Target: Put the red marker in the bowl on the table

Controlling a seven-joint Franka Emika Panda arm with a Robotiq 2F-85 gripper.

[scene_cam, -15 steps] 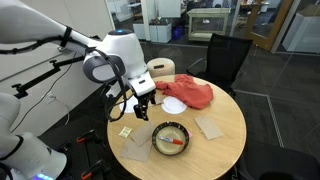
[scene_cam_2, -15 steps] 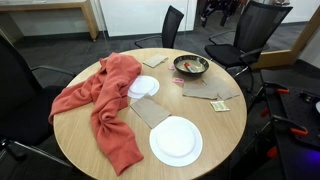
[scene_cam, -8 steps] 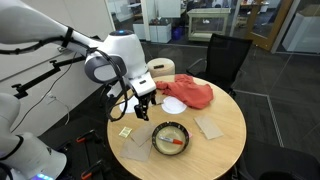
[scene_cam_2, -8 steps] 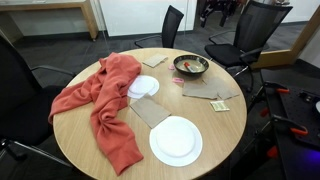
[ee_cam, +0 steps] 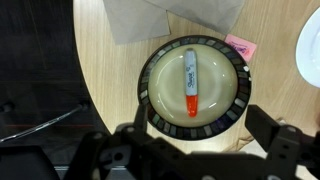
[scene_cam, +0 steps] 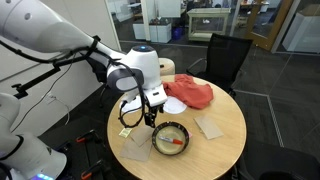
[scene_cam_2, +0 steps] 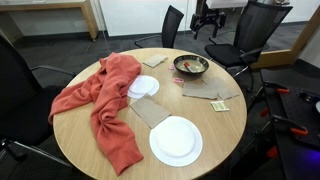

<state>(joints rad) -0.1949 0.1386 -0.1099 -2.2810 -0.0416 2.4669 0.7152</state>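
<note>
The Franka arm's gripper [ee_cam: 195,142] hovers directly over the bowl [ee_cam: 146,88] on the round wooden table [scene_cam: 225,120], its jaws spread wide and holding nothing. The wrist view shows the two dark fingers [ee_cam: 283,150] apart on either side of the bowl, with empty air between them.

The red marker [ee_cam: 190,82] lies flat on the bowl's pale floor, near its centre. Its white barrel points away from the gripper and its red end is nearer to it. No part of it rests on or crosses the dark patterned rim. In an exterior view the marker [scene_cam: 176,143] shows as a red streak inside the bowl [scene_cam: 156,140], with the gripper [scene_cam: 152,113] just above the bowl's edge.

A pink sticky note [ee_cam: 239,44] lies on the table just outside the bowl. A crumpled red cloth [scene_cam: 190,93] lies well apart from the bowl, further across the table.

Judging by how things lie, the grasp is still to come and the step in hand is the approach to the marker. The next move seems to call for a further descent toward the marker, with the jaws kept apart. That way neither finger would clip the rim or nudge the bowl and disturb the marker.
</note>
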